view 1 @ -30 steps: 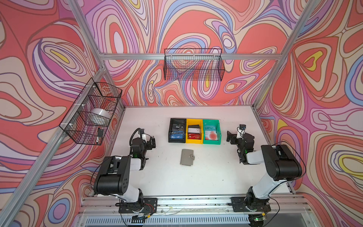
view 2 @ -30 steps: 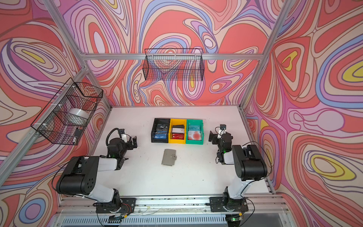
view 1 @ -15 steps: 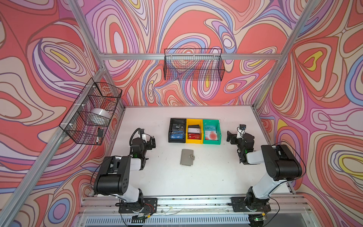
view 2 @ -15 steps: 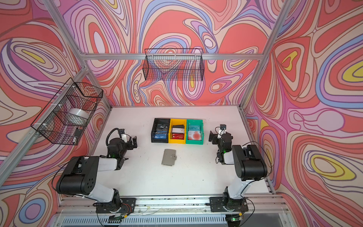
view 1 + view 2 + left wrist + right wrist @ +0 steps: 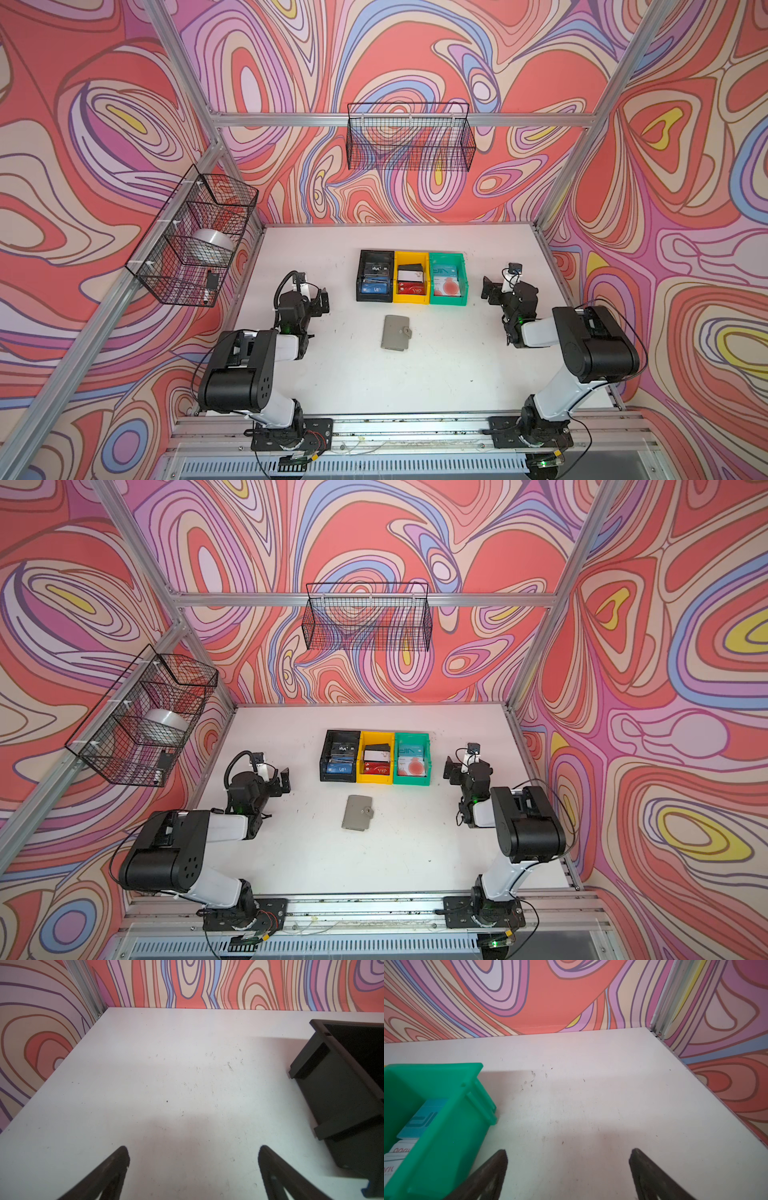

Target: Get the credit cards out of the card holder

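Wide-jawed and empty: left gripper [image 5: 322, 299], right gripper [image 5: 490, 289]. Well apart from closed card holder [image 5: 395, 332]; seems light, thin, soft-skinned; likely best pinched at an edge by snap tab [image 5: 406, 331].

Bins: 3 are standing in a row – black bin [image 5: 361, 274], yellow bin [image 5: 411, 254], green bin [image 5: 464, 274].
Cards in black bin: 2 are showing – black VIP card [image 5: 376, 269], blue VIP card [image 5: 376, 286].
Cards in yellow bin: at least 2 are showing – white & black card [image 5: 409, 275], red VIP card [image 5: 410, 287].
Cards in green bin: 2 are showing – teal card [image 5: 444, 272], pale card w/ red circle [image 5: 448, 287].
Card holder [image 5: 395, 332]: 1 is lying flat.
Wire baskets: 2 are hanging – side basket [image 5: 178, 286], back basket [image 5: 409, 145].
Arms: 2 are standing – L arm [image 5: 249, 365], R arm [image 5: 594, 349].
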You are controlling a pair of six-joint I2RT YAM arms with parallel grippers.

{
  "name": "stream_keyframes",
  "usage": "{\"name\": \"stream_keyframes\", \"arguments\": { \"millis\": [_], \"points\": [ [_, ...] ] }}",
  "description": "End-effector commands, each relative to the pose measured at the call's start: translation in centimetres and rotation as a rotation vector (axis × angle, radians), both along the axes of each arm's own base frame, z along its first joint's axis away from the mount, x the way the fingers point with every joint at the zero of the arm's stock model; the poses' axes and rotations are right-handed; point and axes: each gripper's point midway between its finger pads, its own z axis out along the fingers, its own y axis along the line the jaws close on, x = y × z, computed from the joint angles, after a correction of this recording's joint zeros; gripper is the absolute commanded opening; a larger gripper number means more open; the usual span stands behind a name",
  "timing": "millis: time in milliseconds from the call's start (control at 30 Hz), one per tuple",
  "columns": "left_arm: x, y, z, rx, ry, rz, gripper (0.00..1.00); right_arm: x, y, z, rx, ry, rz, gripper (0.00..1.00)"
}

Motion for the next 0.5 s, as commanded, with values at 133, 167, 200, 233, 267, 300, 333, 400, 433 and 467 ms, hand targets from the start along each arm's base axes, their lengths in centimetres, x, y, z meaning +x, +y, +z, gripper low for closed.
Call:
{"name": "stream_keyframes", "arguments": {
  "millis": [133, 167, 200, 233, 267, 300, 333, 400, 433, 467],
  "points": [
    [-0.2, -1.3, 4.4, 0.006, -0.006, -0.076, 1.0, -0.5, 0.8, 9.1, -0.013, -0.087, -0.021, 0.91],
    [-0.3, -1.5, 5.2, -0.012, -0.002, -0.083, 1.0, -0.4, 1.5, 10.4, -0.005, -0.072, 0.009, 0.89],
    [-0.4, -1.9, 6.2, -0.039, -0.005, -0.097, 1.0, -0.3, 2.5, 11.2, 0.0, -0.041, 0.045, 0.88],
    [-0.6, -2.3, 6.8, -0.065, -0.001, -0.113, 1.0, -0.3, 3.3, 12.0, 0.006, -0.02, 0.074, 0.87],
    [-0.6, -2.8, 7.7, -0.104, -0.006, -0.127, 1.0, -0.4, 4.5, 12.3, 0.016, 0.028, 0.114, 0.86],
    [-0.5, -3.3, 8.9, -0.156, -0.015, -0.142, 1.0, -0.7, 6.0, 12.5, 0.029, 0.076, 0.161, 0.85],
    [-0.7, -3.8, 9.2, -0.205, -0.005, -0.15, 1.0, -1.0, 7.3, 12.3, 0.045, 0.12, 0.198, 0.84],
    [-1.3, -5.0, 9.3, -0.314, 0.021, -0.175, 1.0, -2.0, 10.8, 11.5, 0.084, 0.218, 0.307, 0.78],
    [-1.6, -5.5, 9.1, -0.35, 0.036, -0.186, 1.0, -2.7, 12.4, 11.0, 0.1, 0.257, 0.349, 0.78],
    [-2.0, -6.0, 8.7, -0.387, 0.061, -0.19, 1.0, -3.5, 14.4, 10.4, 0.121, 0.295, 0.405, 0.76]
  ]
}}
